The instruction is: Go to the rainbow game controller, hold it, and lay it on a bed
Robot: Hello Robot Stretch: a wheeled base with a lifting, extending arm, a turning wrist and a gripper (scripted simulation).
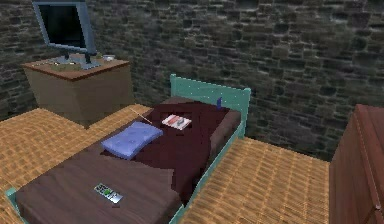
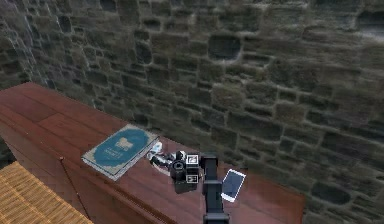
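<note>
In the arm side view the arm's dark bar (image 2: 211,195) rises over a brown wooden dresser top (image 2: 50,115). My gripper (image 2: 160,159) lies low over that top, beside a teal flat book (image 2: 120,150). A small pale blob sits at the fingers' end on the wood, so I cannot tell whether the gripper holds anything. The forward view has a bed (image 1: 205,93) with a teal frame and a dark maroon cover. On it lie a blue pillow (image 1: 132,140), a small open book (image 1: 176,122) and a grey remote-like thing (image 1: 108,192).
A white phone (image 2: 233,185) lies on the dresser right of the arm. A dark stone wall (image 2: 250,70) rises behind it. At the forward view's left a wooden desk (image 1: 80,85) carries a monitor (image 1: 64,27). A brown dresser (image 1: 358,170) stands at its right edge, with woven floor (image 1: 260,185) between.
</note>
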